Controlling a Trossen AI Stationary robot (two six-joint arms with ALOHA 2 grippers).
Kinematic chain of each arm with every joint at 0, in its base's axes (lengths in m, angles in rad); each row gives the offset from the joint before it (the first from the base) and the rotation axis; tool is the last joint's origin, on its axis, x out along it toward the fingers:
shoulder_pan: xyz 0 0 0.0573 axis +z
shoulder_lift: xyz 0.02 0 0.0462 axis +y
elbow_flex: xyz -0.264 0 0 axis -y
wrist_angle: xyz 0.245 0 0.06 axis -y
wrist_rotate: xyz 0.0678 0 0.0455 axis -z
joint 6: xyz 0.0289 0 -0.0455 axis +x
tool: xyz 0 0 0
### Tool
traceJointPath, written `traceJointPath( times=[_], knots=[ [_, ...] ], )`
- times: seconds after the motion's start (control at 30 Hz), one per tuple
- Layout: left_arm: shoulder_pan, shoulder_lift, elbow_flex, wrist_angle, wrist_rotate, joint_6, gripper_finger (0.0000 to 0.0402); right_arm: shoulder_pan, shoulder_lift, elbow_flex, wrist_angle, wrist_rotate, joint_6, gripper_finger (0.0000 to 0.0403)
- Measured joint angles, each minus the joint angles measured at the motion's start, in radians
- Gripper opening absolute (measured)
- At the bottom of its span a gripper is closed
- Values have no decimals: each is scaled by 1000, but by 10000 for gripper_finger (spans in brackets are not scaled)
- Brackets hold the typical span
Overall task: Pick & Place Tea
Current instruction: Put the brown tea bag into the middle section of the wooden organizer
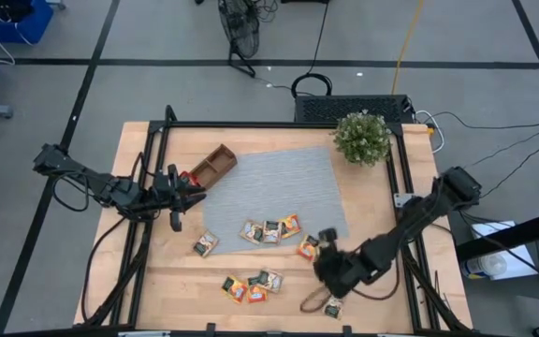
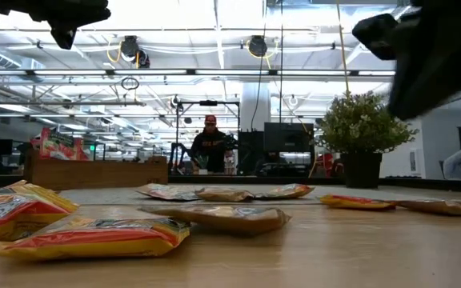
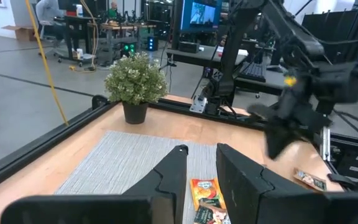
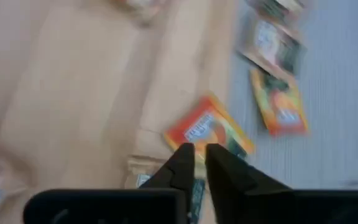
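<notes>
A: Where's the left arm?

B: Stretched in from the bench's left side, elbow bent, its left gripper (image 1: pixel 195 192) held level. The jaws stand a small gap apart, nothing between them

A: And the right arm?

B: It reaches from the right edge, folded at the elbow, wrist tipped downward. The right gripper (image 4: pixel 200 151) has its jaws drawn almost together, only a thin slit left, and I can't tell whether anything is pinched in that slit
</notes>
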Motion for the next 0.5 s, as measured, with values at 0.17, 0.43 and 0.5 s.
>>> traceJointPath(
  times=[0.17,0.43,0.5],
  knots=[
    [0,0,0,0,0,0,93,1,15,-26,-91,-207,256,150],
    [0,0,0,-4,0,0,93,-26,85,-152,66,-227,288,287],
    [0,0,0,-3,0,0,93,-38,84,-184,160,-247,288,287]
  ],
)
